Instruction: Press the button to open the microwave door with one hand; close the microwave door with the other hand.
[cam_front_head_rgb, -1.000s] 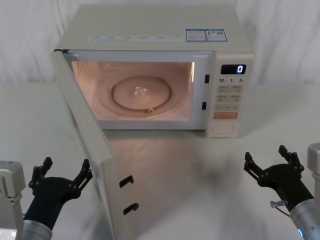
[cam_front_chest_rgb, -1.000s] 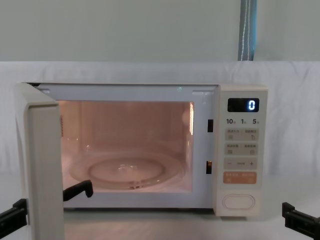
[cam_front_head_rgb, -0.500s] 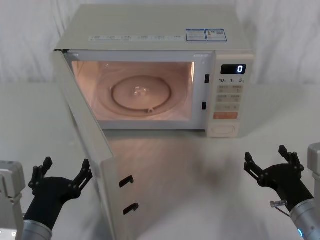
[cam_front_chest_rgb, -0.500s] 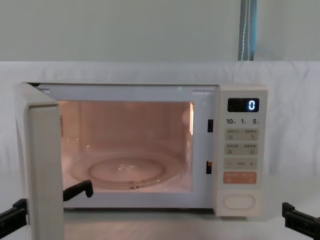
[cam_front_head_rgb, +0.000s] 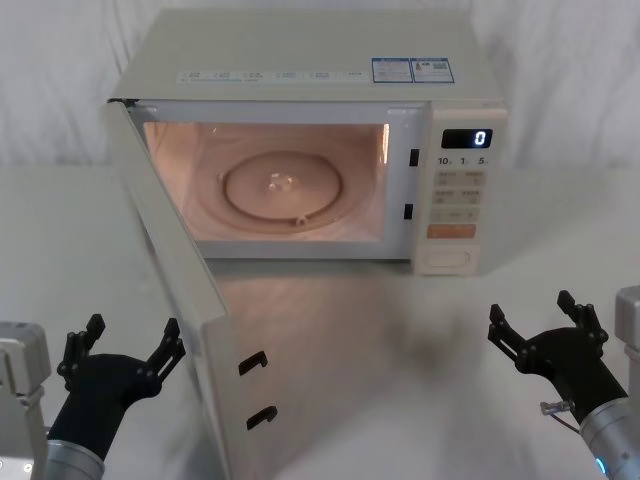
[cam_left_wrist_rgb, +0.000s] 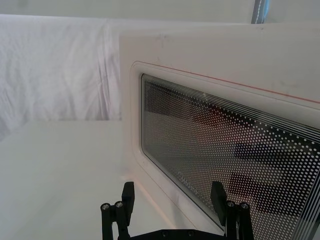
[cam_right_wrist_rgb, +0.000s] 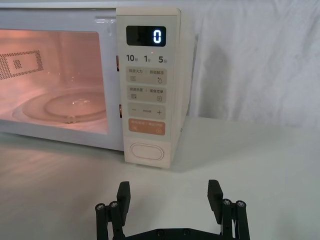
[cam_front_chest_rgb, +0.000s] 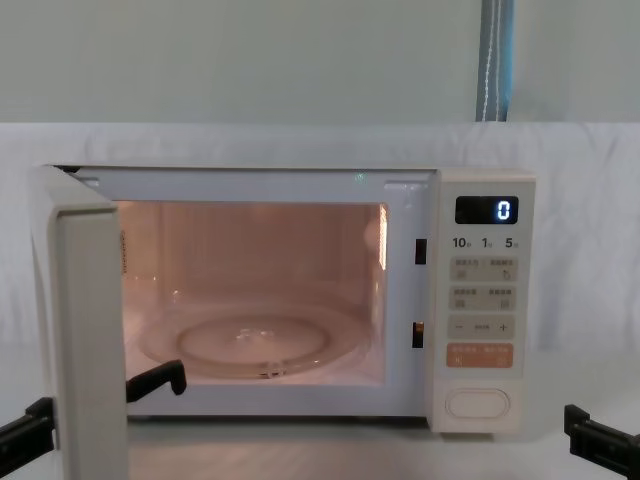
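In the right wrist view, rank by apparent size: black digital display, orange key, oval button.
1. Black digital display, looks largest.
2. Orange key and oval button: about alike, so not ranked.

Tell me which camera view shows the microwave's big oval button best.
The right wrist view: the button sits close and face-on at the foot of the control panel, above the open right gripper. The chest view shows it face-on but farther off; the head view shows it small, from above; the left wrist view faces the microwave door.
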